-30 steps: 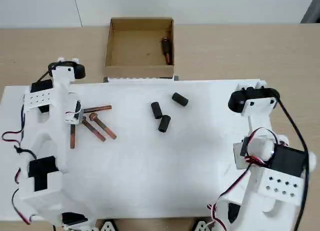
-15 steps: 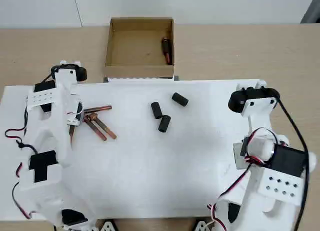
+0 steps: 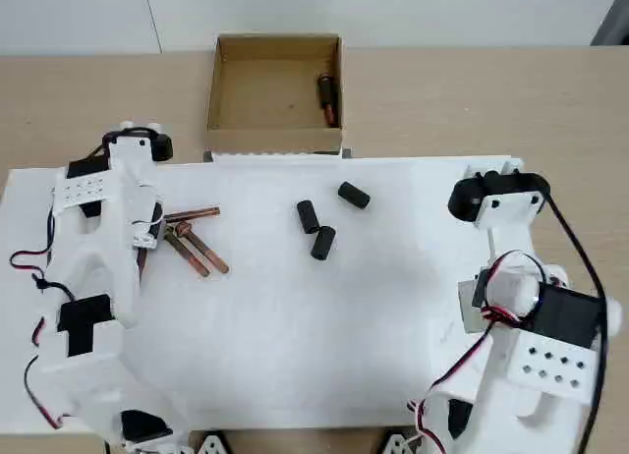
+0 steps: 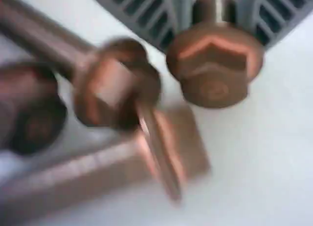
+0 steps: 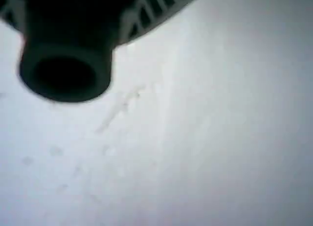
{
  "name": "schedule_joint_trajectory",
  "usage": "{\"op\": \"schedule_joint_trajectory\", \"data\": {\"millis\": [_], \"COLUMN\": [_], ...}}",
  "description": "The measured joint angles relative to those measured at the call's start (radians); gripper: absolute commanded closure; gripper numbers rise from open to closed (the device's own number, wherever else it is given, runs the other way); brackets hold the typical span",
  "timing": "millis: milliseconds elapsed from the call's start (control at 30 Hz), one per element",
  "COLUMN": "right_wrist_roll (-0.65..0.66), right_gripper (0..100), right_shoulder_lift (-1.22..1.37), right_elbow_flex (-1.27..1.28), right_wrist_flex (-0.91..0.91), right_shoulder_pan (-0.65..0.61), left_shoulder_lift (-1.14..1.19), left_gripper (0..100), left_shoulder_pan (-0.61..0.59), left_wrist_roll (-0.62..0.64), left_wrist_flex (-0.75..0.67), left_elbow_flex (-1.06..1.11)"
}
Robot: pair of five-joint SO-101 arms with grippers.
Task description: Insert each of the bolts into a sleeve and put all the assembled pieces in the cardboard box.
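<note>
Covering most of the tabletop, a white mat carries both arms and the loose parts. The left arm bends over the mat's left side, and the right arm sits folded at the right, well apart from the parts. Beyond the mat's far edge stands the box, with one sleeved bolt lying along its right wall. The left hand is clenched on a bolt, head toward the wrist camera, just beside three loose bolts fanned on the mat. The right hand seems to be grasping a sleeve over bare mat. Three more sleeves lie clustered near the mat's middle, toward the box.
</note>
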Motion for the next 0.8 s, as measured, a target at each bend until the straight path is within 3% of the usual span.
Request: {"op": "schedule_joint_trajectory", "data": {"millis": [600, 800], "right_wrist_roll": [0.000, -0.216], "right_gripper": [99.5, 99.6], "right_shoulder_lift": [-0.388, -0.565], "right_elbow_flex": [0.000, -0.002], "right_wrist_flex": [-0.023, -0.180], "right_shoulder_pan": [-0.064, -0.066], "left_shoulder_lift": [-0.644, -0.862], "left_gripper": [100, 100], "left_shoulder_pan": [0.129, 0.216], "left_wrist_roll": [0.054, 0.189], "left_wrist_flex": [0.261, 0.301], "left_elbow_flex": [-0.002, 0.044]}}
